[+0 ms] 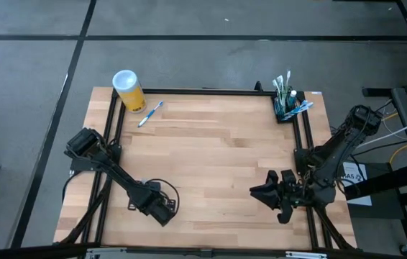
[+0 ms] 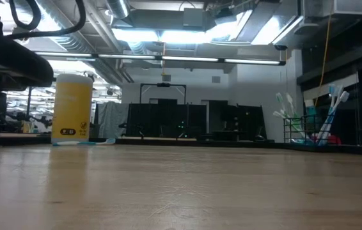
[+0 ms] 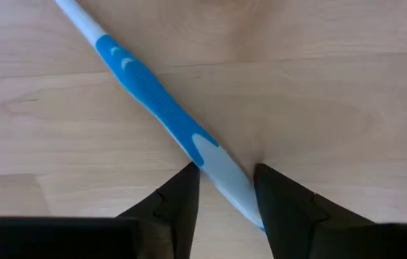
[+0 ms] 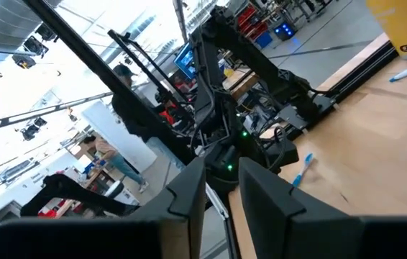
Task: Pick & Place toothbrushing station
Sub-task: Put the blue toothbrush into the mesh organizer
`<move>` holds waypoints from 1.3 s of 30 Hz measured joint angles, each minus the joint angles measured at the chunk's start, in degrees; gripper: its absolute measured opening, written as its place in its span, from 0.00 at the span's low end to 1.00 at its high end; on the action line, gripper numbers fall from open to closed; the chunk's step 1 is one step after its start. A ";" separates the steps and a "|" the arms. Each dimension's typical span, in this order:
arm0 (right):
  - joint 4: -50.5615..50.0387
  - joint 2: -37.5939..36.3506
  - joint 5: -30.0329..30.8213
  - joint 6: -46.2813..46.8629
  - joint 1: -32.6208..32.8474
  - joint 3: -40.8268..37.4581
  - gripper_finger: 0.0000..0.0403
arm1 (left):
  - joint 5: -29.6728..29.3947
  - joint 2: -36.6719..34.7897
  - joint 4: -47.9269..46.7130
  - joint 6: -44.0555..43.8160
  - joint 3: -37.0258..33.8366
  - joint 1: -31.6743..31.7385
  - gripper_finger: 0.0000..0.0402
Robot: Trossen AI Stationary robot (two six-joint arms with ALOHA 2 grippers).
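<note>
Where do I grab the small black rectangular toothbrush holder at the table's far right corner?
Grip the small black rectangular holder low across its side walls, likely with the right pincer coming level from the table's middle. White and blue toothbrushes stand and lean out of its top, blocking a drop from above.

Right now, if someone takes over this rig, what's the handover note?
Left claw: low over the wooden table, near-left area, at the handle end of a blue-and-white toothbrush lying flat. It is not gripped yet.
Right claw: open, empty, near-right side of the table.
Small black box-like toothbrushing station: far right corner, upright, brushes standing in it, neither claw near it.
Yellow cylindrical cup with white lid: far left corner, a second blue toothbrush lying beside it.
Done: nothing on the station.
Left: put the two loose toothbrushes into the station.
</note>
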 joint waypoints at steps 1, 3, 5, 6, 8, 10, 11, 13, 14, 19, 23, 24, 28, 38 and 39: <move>0.08 0.00 0.13 -0.02 0.00 0.00 0.22 | -0.05 0.01 0.11 0.14 -0.03 0.00 0.31; 0.08 0.00 0.24 -0.02 0.00 0.00 0.22 | -0.24 0.06 0.28 0.43 -0.11 0.00 0.27; 0.09 0.00 0.97 -0.02 -0.02 0.00 0.22 | -0.46 0.12 0.58 0.55 -0.13 -0.13 0.19; 0.09 0.00 1.05 -0.05 -0.04 0.00 0.22 | -0.71 0.14 0.67 0.55 -0.13 -0.50 0.15; 0.08 0.00 1.06 -0.25 -0.04 0.00 0.22 | -1.76 0.14 0.74 0.56 -0.17 -1.10 0.06; 0.09 0.00 1.78 -0.40 -0.13 0.00 0.22 | -2.67 0.12 0.98 0.73 -0.17 -1.78 0.04; 0.09 0.00 2.37 -0.42 -0.13 0.00 0.22 | -3.29 -0.17 1.37 1.26 -0.19 -2.18 0.04; 0.11 0.00 3.69 -1.09 -0.13 0.00 0.22 | -6.45 -0.88 2.34 2.69 -0.37 -3.16 0.04; 0.36 0.00 4.57 -1.64 -0.18 0.00 0.22 | -8.88 -1.60 3.12 3.36 -0.44 -3.79 0.04; 3.01 0.00 3.77 -5.35 -2.24 0.00 0.22 | -30.95 -7.08 11.83 10.46 -0.50 -5.85 0.04; 5.82 0.00 -3.18 -7.54 -6.49 0.00 0.22 | -40.69 -10.52 24.31 26.77 -0.50 -5.70 0.04; 6.06 0.00 -5.36 -7.45 -7.91 0.00 0.22 | -42.77 -11.25 28.14 31.15 -0.35 -5.16 0.04; 5.99 0.00 -11.85 -4.78 -12.97 0.00 0.22 | -45.44 -13.21 37.58 44.73 -0.29 -2.51 0.04; -1.88 0.02 -26.77 -3.84 -22.47 6.78 0.30 | -33.85 -14.24 58.68 70.38 -0.32 5.29 0.04; -3.48 0.02 -28.02 -3.71 -23.24 7.95 0.33 | -32.94 -14.24 58.56 70.86 -0.33 5.84 0.04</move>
